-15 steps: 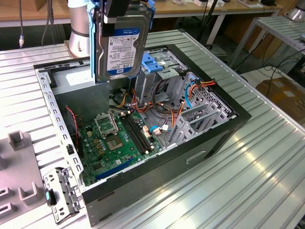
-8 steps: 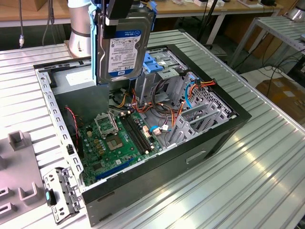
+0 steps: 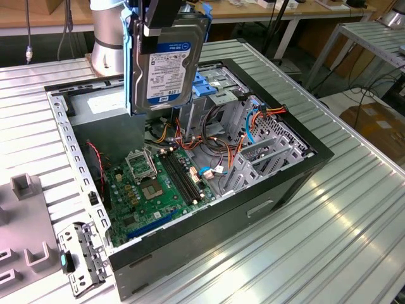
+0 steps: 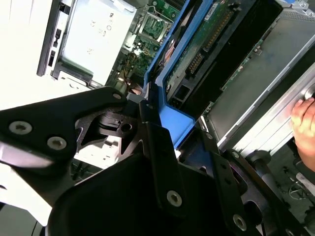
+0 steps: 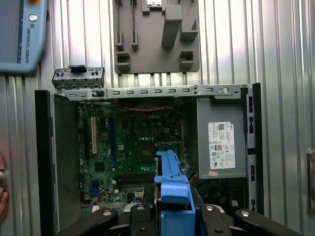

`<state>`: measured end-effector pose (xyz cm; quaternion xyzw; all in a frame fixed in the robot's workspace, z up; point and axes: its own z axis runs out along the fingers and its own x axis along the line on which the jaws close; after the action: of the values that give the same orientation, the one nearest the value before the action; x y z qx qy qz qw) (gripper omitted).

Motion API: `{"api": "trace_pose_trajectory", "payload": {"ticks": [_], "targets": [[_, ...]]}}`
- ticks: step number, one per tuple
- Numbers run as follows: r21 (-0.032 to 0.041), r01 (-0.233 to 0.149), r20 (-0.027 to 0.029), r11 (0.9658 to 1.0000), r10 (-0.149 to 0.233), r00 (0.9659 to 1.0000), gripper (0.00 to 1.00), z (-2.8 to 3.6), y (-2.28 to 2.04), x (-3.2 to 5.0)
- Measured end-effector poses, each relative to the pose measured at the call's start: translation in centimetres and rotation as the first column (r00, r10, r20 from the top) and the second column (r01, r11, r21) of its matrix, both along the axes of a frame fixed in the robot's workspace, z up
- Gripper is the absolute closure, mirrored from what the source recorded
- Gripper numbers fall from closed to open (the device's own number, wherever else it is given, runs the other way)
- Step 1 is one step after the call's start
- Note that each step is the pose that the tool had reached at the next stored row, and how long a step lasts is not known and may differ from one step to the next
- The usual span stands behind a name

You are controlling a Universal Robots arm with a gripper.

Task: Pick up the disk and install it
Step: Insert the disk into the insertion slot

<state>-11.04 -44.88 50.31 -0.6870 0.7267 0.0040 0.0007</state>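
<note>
Holding: the pincer [image 3: 166, 24] is clamped on the upper end of the disk [image 3: 168, 63], its jaws pressing the flat faces. It grips nothing else.
Disk pose: on edge, label toward the exterior camera, lower end hanging free and touching nothing.
Disk place: in the exterior view it hangs above the open computer case [image 3: 209, 231], at twelve o'clock from the motherboard [image 3: 152, 183]. The power supply [image 3: 101, 104] is at its nine o'clock and the drive bay [image 3: 212, 85] at its three o'clock.
Disk to pincer: in the exterior view it hangs straight down at the pincer's six o'clock. In the first wrist view one blue rail [image 5: 172, 182] runs out from between the jaws over the board.
Task state: lifted, apparently not yet seated in the bay.
Risk, grip: only one end is held, on the flat faces. A knock could pivot or slip the drive, dropping it onto the motherboard.
Risk, cables: orange and blue cables [image 3: 253, 120] lie beside the bay and could snag a rail or block entry.
Risk, alignment: a tilted approach may jam the rails against the bay's metal edges.
Risk, person: a hand [image 4: 305, 120] is close by the desk [image 3: 342, 240] and could be struck.
</note>
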Motion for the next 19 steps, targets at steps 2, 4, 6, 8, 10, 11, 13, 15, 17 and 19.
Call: {"api": "trace_pose_trajectory", "payload": {"ticks": [2, 4, 6, 8, 10, 11, 13, 15, 17, 19], "targets": [[0.0000, 0.000, -0.0001, 1.0000, 0.000, 1.0000, 0.63, 0.00, 0.00, 0.56], [0.0000, 0.000, -0.0001, 1.0000, 0.000, 1.0000, 0.63, 0.00, 0.00, 0.99], [0.0000, 0.000, -0.0001, 1.0000, 0.000, 1.0000, 0.63, 0.00, 0.00, 1.47], [0.0000, 0.000, -0.0001, 1.0000, 0.000, 1.0000, 0.63, -0.01, 0.00, 1.92], [0.0001, 0.000, -0.0001, 1.0000, 0.000, 1.0000, 0.63, -0.01, 0.00, 2.31], [0.0000, 0.000, -0.0001, 1.0000, 0.000, 1.0000, 0.63, -0.01, 0.00, 2.49], [0.0000, 0.000, -0.0001, 1.0000, 0.000, 1.0000, 0.63, -0.01, -0.01, 2.84], [-0.0005, 0.000, -0.0001, 1.0000, 0.000, 1.0000, 0.63, -0.03, -0.02, 2.95], [-0.0015, 0.000, -0.0001, 1.0000, 0.000, 1.0000, 0.63, -0.07, -0.12, 2.97], [-0.0031, 0.000, -0.0001, 1.0000, 0.000, 1.0000, 0.63, -0.08, -0.26, 2.98]]}}
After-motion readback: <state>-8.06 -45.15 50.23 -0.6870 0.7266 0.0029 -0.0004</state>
